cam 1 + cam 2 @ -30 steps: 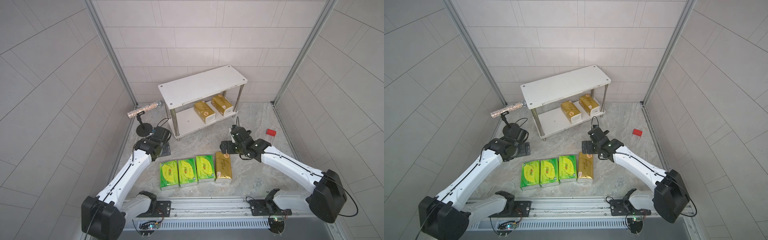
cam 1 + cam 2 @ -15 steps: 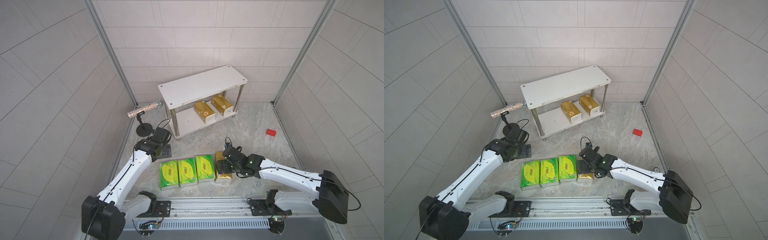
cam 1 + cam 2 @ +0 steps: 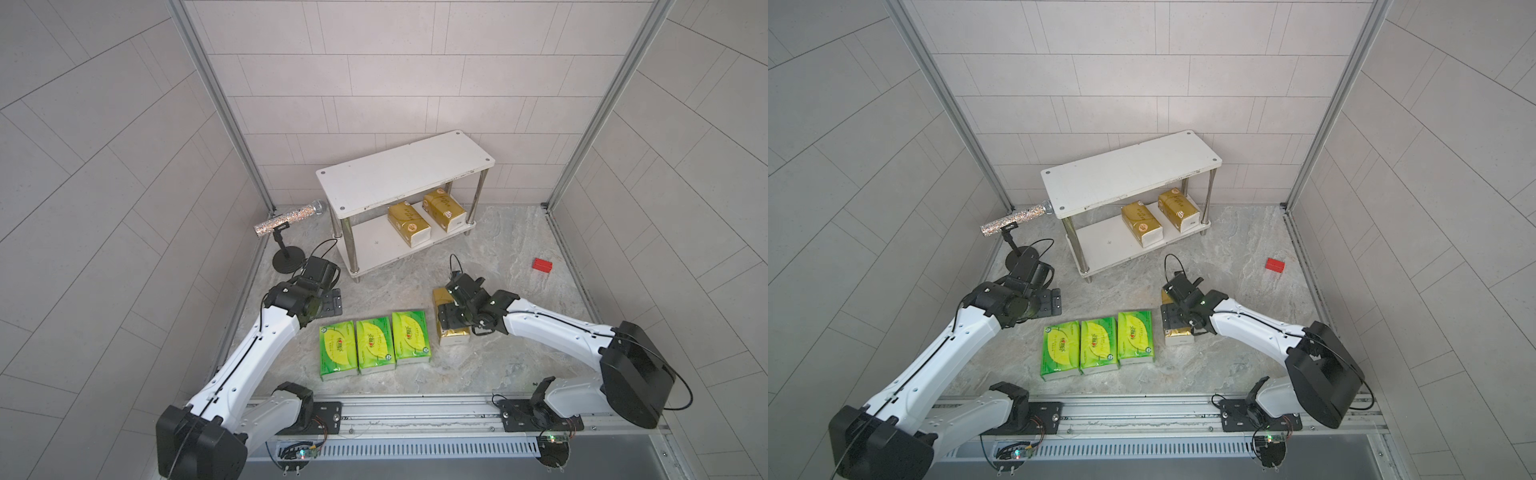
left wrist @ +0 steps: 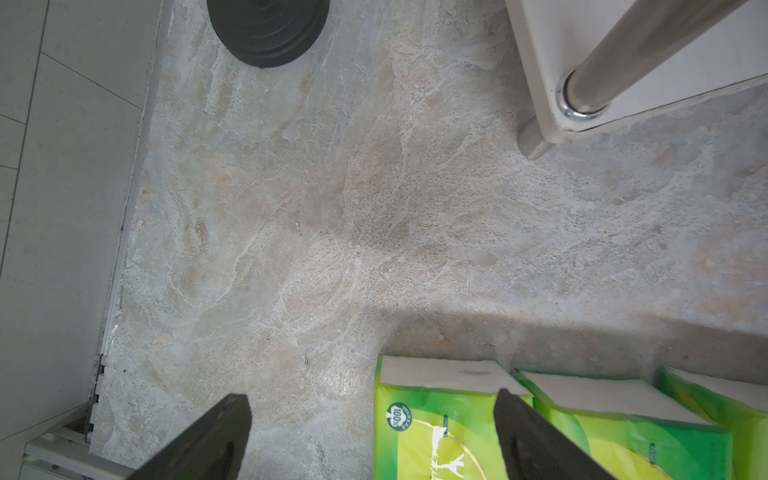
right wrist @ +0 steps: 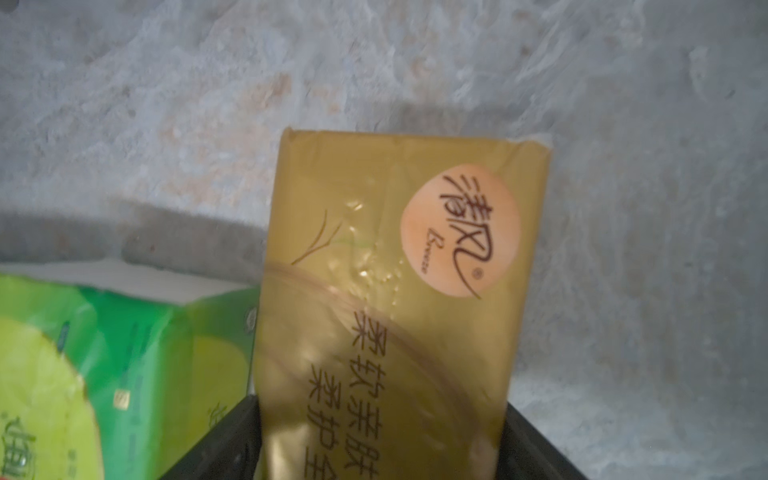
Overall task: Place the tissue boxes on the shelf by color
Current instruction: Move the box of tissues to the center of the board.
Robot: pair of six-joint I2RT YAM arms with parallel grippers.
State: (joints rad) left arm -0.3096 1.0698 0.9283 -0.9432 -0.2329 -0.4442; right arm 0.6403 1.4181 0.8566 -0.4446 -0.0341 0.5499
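Right hand [image 5: 380,411]: clasps gold pack [image 5: 395,257].
Left hand [image 4: 372,397]: released.
Care: squeeze gently, clear green pack [image 3: 410,338] at nine o'clock.

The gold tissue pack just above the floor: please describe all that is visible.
The gold tissue pack is a rectangular brick in shiny gold film, with a round peach logo, Chinese writing and a white end. It hangs just above the stone-look floor, close beside a green pack. The right end effector holds it by its long sides.
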